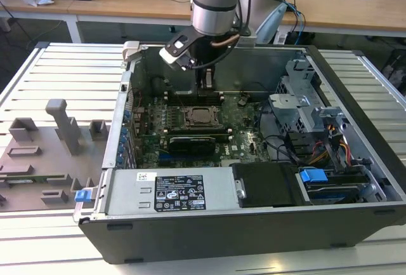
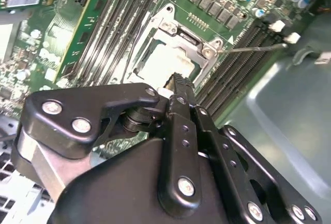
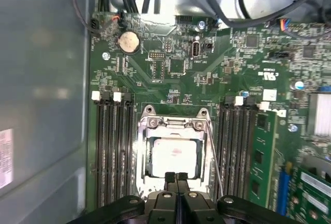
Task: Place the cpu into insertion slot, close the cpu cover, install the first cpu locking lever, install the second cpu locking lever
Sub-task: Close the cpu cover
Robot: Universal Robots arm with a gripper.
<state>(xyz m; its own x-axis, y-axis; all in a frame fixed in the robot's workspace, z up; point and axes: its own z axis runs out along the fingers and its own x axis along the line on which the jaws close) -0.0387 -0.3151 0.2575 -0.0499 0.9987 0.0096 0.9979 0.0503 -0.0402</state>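
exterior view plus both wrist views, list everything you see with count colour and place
table: 1, pale grey slats, beneath case
computer case: 1, dark grey, open, on table
fixture tray: 1, grey, exterior view's left of case
power supply: 1, silvery, case's near edge
motherboard: 1, green, inside case
cpu: 1, silvery, mid-motherboard
cpu cover: 1, silvery frame, lying over cpu
memory slots: several, black, both sides of cover
arm: 1, grey, above case
gripper: 1, black, shut, tips at cover
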